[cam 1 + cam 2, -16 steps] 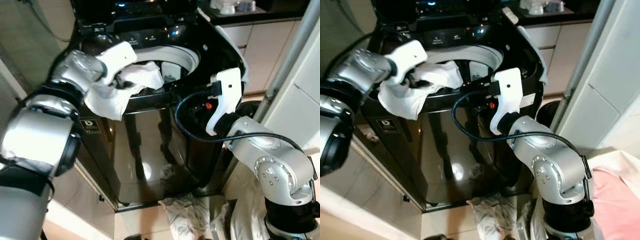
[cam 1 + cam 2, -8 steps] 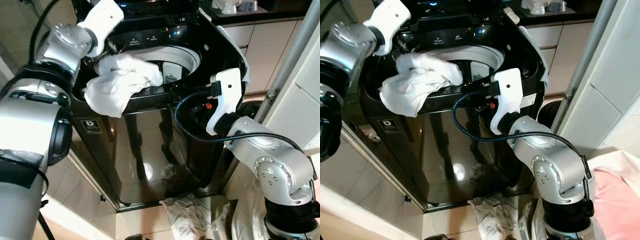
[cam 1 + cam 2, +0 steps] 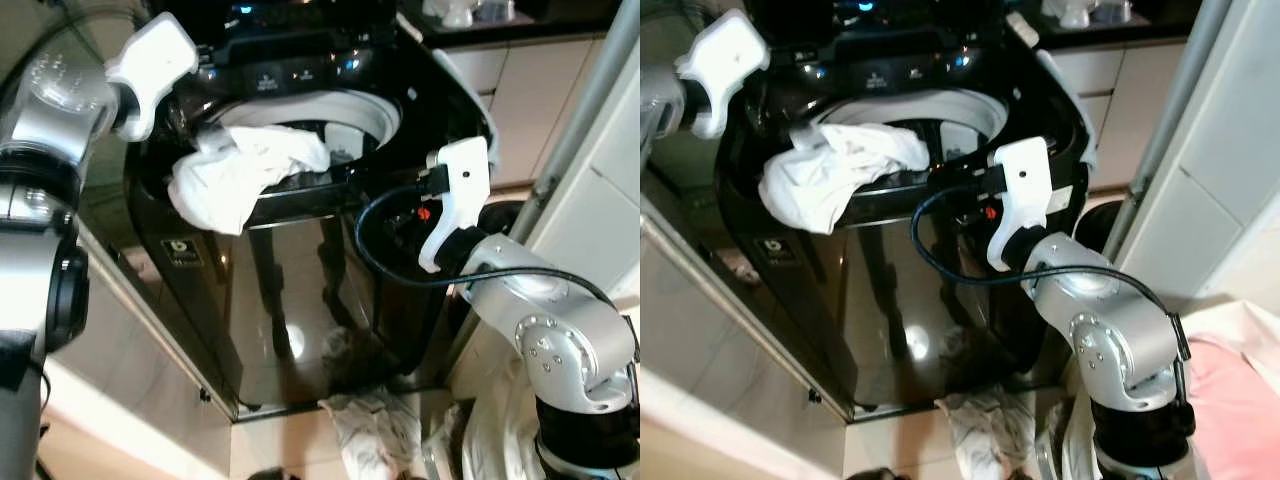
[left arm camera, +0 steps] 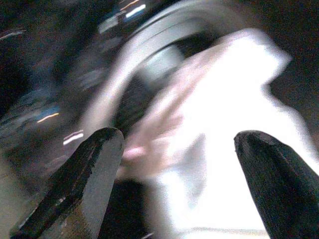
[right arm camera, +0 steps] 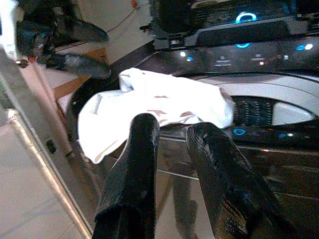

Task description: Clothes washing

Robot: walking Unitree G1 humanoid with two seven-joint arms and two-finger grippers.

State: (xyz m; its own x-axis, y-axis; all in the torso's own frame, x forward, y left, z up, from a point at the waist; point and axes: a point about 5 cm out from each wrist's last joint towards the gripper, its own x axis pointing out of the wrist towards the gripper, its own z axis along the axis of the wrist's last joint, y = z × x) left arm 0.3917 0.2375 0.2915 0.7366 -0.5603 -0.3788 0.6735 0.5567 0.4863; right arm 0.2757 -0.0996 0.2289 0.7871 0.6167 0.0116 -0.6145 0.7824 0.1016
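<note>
A white cloth (image 3: 240, 172) lies bunched over the front rim of the black top-loading washer (image 3: 300, 300), part of it hanging into the drum (image 3: 365, 112). My left gripper (image 4: 177, 137) hovers up and to the left of the cloth, open, with nothing between its fingers. It is also seen from the right wrist as my left gripper (image 5: 107, 55), clear of the cloth (image 5: 149, 99). My right gripper (image 5: 174, 127) rests in front of the washer's front right edge, pointing at the cloth, with a narrow gap between its fingers and nothing held.
Crumpled clothes (image 3: 370, 425) lie on the floor at the washer's foot, and a pink cloth (image 3: 1230, 400) lies at the lower right. Pale cabinets (image 3: 520, 90) and a grey pole (image 3: 580, 120) stand to the right. A slanted metal edge (image 3: 130, 320) runs along the left.
My left gripper has opened, let go of the white cloth and pulled away up and to the left. The cloth stays draped on the rim. The right arm has hardly moved.
</note>
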